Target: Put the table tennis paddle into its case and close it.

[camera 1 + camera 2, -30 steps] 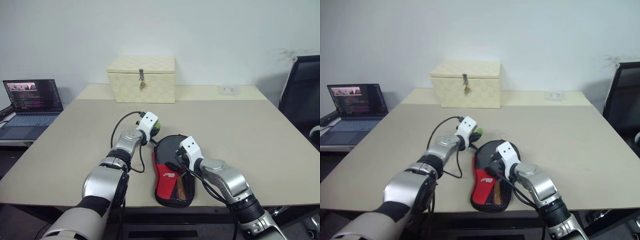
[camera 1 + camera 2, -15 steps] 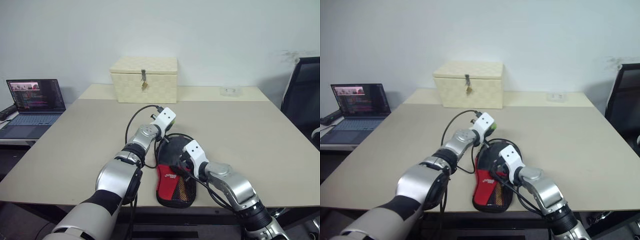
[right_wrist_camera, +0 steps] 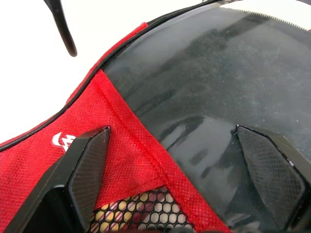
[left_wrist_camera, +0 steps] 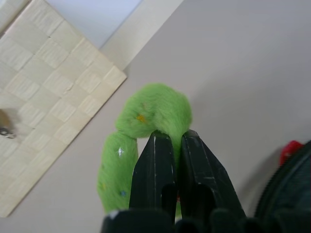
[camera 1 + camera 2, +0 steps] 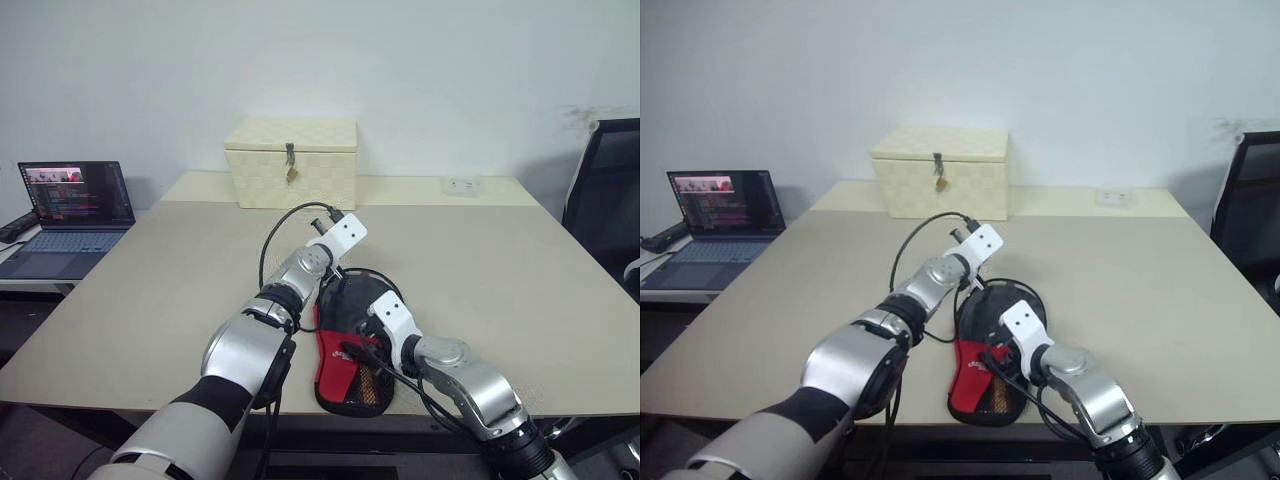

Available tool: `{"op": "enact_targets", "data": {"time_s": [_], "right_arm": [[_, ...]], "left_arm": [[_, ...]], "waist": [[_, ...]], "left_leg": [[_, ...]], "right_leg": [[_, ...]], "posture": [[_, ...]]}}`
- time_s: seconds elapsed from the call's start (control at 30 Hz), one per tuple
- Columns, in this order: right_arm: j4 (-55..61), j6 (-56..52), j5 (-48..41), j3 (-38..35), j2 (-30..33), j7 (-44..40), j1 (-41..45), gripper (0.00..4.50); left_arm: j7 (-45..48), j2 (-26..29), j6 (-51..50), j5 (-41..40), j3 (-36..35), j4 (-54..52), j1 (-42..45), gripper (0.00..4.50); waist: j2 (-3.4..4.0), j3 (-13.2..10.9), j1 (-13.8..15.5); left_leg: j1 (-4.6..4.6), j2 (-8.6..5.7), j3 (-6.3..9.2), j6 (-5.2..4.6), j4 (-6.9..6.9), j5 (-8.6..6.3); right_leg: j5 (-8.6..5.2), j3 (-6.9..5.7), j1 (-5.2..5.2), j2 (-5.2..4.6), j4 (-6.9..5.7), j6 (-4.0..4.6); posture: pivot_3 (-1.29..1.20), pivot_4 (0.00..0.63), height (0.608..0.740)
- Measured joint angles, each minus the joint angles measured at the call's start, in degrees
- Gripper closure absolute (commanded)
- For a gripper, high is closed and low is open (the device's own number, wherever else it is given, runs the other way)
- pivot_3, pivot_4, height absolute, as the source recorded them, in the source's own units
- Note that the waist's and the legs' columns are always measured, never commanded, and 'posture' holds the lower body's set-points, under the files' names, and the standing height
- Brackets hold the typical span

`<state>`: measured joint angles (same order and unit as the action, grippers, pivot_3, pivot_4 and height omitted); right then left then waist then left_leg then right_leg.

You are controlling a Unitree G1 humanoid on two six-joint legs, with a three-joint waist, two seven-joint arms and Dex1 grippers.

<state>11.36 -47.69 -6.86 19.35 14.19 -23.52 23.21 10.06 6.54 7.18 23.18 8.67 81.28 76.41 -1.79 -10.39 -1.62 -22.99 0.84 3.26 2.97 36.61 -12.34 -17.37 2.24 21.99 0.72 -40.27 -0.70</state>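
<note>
I see case (image 5: pixel 350 345) near front table (image 5: pixel 150 270) edge, red lower part with mesh showing, black top. Case is closed; no paddle visible. Left gripper (image 4: pixel 176 141) pinched closed on fuzzy green thing (image 4: pixel 146 121), held just beyond case. Right gripper (image 3: pixel 175 165) over case, fingers spread wide, holding nothing. Latched box (image 5: pixel 292 160) well behind; broad bare tabletop to right. Laptop (image 5: pixel 70 205) cut off at left.

Case (image 3: pixel 141 160) of red woven fabric with honeycomb mesh lining, top panel smooth glossy black, green tuft (image 4: pixel 146 121) fuzzy, box (image 5: pixel 291 161) cream basket-weave, table (image 5: pixel 520 270) matt beige.
</note>
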Motion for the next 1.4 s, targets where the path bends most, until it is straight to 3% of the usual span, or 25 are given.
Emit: {"op": "enact_targets", "data": {"time_s": [0.2, 0.37, 0.77, 1.4], "right_arm": [[1.67, -0.36, 0.64, 0.11, 0.0, 0.14, -1.09, 0.0], [3.04, -0.38, 1.09, 0.2, 0.07, 0.15, -2.12, 0.0], [5.91, -1.46, 1.49, 0.81, 0.81, 0.4, -3.75, 0.0], [9.35, -3.88, 1.58, 0.81, 1.03, 1.71, -5.48, 0.0]], "left_arm": [[-2.46, -1.15, -0.14, 4.32, 3.67, 0.11, 0.5, 4.46], [-3.3, -3.44, 4.49, 10.86, 10.92, 0.31, 1.11, 4.46], [-5.49, -6.66, 12.16, 18.47, 19.2, 1.02, 2.32, 4.46], [-6.82, -9.44, 13.38, 18.85, 20.09, 1.53, 3.5, 4.46]], "waist": [[-0.01, 0.01, 0.02], [-0.01, 0.01, 0.02], [-0.02, 0.01, 0.1], [-0.03, 0.02, 0.24]], "left_leg": [[0.0, -0.04, -0.01, 0.0, -0.32, 0.0], [0.03, -0.1, -0.08, 0.0, -0.53, 0.0], [0.01, -0.23, -0.1, 0.0, -0.53, 0.0], [-0.04, -0.29, -0.02, -0.04, -0.61, -0.04]], "right_leg": [[0.01, 0.0, -0.01, -0.05, 0.3, -0.02], [-0.02, 0.04, 0.0, -0.12, 0.4, -0.07], [-0.08, 0.04, 0.0, -0.28, 0.43, -0.17], [-0.1, -0.02, -0.13, -0.37, 0.79, -0.24]], "posture": [[0.0, 0.15, 0.74], [0.0, 0.15, 0.74], [0.0, 0.15, 0.74], [0.0, 0.15, 0.74]]}}
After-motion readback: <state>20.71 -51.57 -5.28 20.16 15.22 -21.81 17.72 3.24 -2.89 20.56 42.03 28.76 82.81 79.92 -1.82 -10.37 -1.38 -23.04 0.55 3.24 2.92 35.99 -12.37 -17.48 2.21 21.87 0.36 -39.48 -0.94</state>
